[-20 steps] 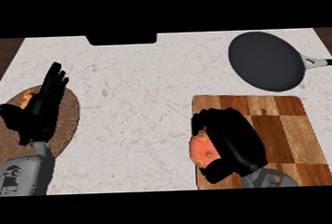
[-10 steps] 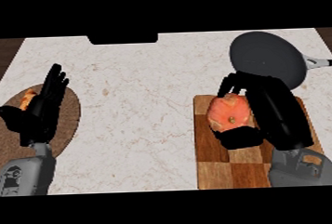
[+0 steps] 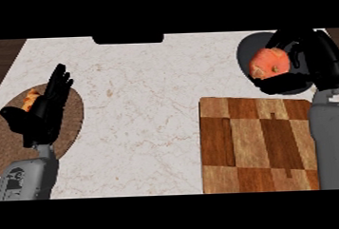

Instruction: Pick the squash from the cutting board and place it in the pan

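Seen from the head, looking steeply down at a pale marbled counter (image 3: 151, 112). The right hand (image 3: 307, 59) has travelled up and away from the checkered wooden cutting board (image 3: 257, 142), which a moment ago still carried the squash and now lies bare. The hand's black fingers curl round the orange squash (image 3: 270, 64), holding it over the dark pan (image 3: 249, 52) at the far right of the counter. Whether the squash already touches the pan's floor cannot be told; the hand hides much of the pan.

This means the carry looks all but done. What remains, by my judgement, is to lower and let go.

The left hand (image 3: 42, 111) rests open, fingers up, over a round brown mat (image 3: 71, 124) at the left edge, beside a small orange item (image 3: 31, 99).

No brand, label or writing can be read anywhere.
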Robot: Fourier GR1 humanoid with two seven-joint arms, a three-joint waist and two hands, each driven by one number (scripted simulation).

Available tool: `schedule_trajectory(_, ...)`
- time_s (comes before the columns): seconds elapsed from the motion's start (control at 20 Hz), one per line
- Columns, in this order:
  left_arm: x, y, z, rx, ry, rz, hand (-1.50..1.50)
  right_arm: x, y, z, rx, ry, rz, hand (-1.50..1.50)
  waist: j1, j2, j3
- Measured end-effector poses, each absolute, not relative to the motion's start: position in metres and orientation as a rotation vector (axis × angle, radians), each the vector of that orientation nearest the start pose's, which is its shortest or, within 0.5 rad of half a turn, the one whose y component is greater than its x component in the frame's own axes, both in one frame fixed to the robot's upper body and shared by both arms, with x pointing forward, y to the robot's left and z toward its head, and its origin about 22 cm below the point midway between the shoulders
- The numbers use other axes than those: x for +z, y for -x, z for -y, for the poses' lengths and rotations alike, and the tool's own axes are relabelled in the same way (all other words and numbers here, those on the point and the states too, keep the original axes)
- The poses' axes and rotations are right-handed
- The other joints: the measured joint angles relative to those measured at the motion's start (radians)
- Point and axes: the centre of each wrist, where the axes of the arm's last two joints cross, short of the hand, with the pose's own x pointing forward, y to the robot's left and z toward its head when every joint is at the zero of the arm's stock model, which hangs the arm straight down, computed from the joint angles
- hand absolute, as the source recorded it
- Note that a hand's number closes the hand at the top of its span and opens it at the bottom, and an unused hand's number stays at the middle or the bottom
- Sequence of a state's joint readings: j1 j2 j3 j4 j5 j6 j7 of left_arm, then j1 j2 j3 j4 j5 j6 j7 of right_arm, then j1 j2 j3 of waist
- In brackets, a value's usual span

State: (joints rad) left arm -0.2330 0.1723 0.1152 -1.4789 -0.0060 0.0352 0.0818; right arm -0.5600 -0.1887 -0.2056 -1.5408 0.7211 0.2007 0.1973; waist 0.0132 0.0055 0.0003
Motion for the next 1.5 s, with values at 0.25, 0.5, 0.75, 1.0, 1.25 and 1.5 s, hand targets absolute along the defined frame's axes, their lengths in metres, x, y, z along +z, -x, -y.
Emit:
schedule_trajectory(0.25,0.052,-0.300,-0.266,-0.069,-0.181,1.634,0.00,0.147,-0.381,0.300,0.596,0.874,1.648,1.50,0.016,0.007,0.001)
schedule_trajectory(0.5,0.049,-0.305,-0.258,-0.077,-0.165,1.644,0.00,0.130,-0.399,0.342,0.604,1.033,1.605,1.50,0.035,0.018,0.002)
schedule_trajectory(0.75,0.055,-0.310,-0.256,-0.095,-0.154,1.661,0.00,0.112,-0.409,0.368,0.579,1.095,1.572,1.50,0.057,0.027,0.004)
schedule_trajectory(1.0,0.055,-0.314,-0.251,-0.109,-0.132,1.667,0.00,0.099,-0.413,0.380,0.542,1.075,1.554,1.50,0.074,0.035,0.005)
schedule_trajectory(1.25,0.057,-0.315,-0.246,-0.119,-0.115,1.675,0.00,0.079,-0.411,0.385,0.523,0.876,1.460,-1.50,0.090,0.041,0.006)
schedule_trajectory(1.5,0.058,-0.314,-0.245,-0.119,-0.114,1.676,0.00,0.063,-0.405,0.389,0.516,0.702,1.434,-1.50,0.093,0.041,0.008)
